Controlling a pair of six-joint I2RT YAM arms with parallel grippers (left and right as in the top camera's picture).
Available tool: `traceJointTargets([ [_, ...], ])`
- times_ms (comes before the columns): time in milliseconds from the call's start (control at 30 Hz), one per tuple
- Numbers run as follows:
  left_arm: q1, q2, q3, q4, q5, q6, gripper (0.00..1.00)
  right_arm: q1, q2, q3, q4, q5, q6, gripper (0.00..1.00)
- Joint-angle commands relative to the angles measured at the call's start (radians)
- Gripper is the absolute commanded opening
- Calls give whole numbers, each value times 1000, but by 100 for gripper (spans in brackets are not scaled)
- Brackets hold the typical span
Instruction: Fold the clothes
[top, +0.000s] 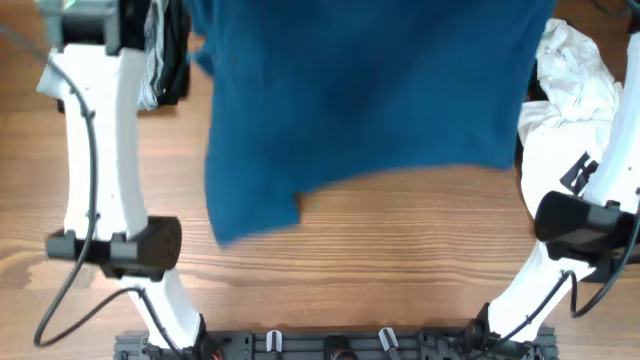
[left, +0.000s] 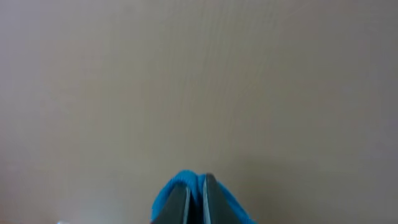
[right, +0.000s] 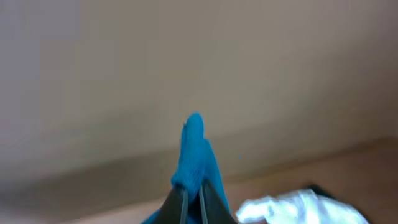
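Note:
The large dark-blue shirt hangs spread across the top middle of the overhead view, its lower edge over the wooden table. Both arms reach up out of frame at the top corners, so neither gripper shows there. In the left wrist view my left gripper is shut on a fold of the blue shirt. In the right wrist view my right gripper is shut on another bunch of the blue shirt. A white top lies at the far right, also in the right wrist view. The jeans are out of view.
A black garment with some white cloth lies at the far left behind the left arm. The wooden table runs below the shirt. Arm bases and a dark rail sit along the front edge.

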Motion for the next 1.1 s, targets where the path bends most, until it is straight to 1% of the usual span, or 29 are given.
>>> traceJointTargets([
  [0,-1,-83,51,189,-28,-5,4,-4,-85,81,102,-32,45,4],
  [67,-1,-109,105,212,-28,-1,4,-3,-113,105,129,-14,43,4],
  [133,4,-127,127,182,-27,6,4,-4,-122,106,141,-10,41,4],
  [200,5,-136,128,113,-24,39,4,-3,-115,103,116,-10,42,3],
  [233,5,-136,128,63,-24,40,4,-3,-108,100,85,-13,41,4],
  [333,5,-110,119,-243,-19,39,4,-1,-56,66,-42,-26,34,4],
  [433,5,-46,86,-602,-16,23,4,23,21,-21,-182,-74,-27,4],
  [533,5,21,81,-801,11,-6,4,39,44,-105,-252,-76,-46,4],
  [600,5,53,81,-893,41,-6,4,39,44,-130,-307,-85,-53,4],
  [667,5,63,81,-964,66,-10,4,39,30,-130,-392,-115,-72,4],
  [733,5,50,81,-1020,84,-44,4,39,-3,-130,-486,-122,-71,4],
  [767,5,39,81,-1062,105,-63,4,39,-24,-130,-540,-113,-70,4],
  [833,5,24,81,-1152,166,-63,4,38,-79,-130,-653,-63,-68,4],
  [867,5,19,79,-1174,183,-79,4,38,-106,-130,-699,-37,-62,4],
  [933,2,-7,52,-1173,246,-85,4,39,-157,-130,-771,-7,-60,4],
  [967,2,-18,44,-1173,252,-86,4,39,-178,-130,-802,6,-60,4],
  [1000,1,-32,26,-1173,265,-87,4,39,-205,-140,-801,7,-65,4],
  [1067,-2,-98,-90,-1173,258,-89,4,39,-286,-210,-801,24,-49,4],
])
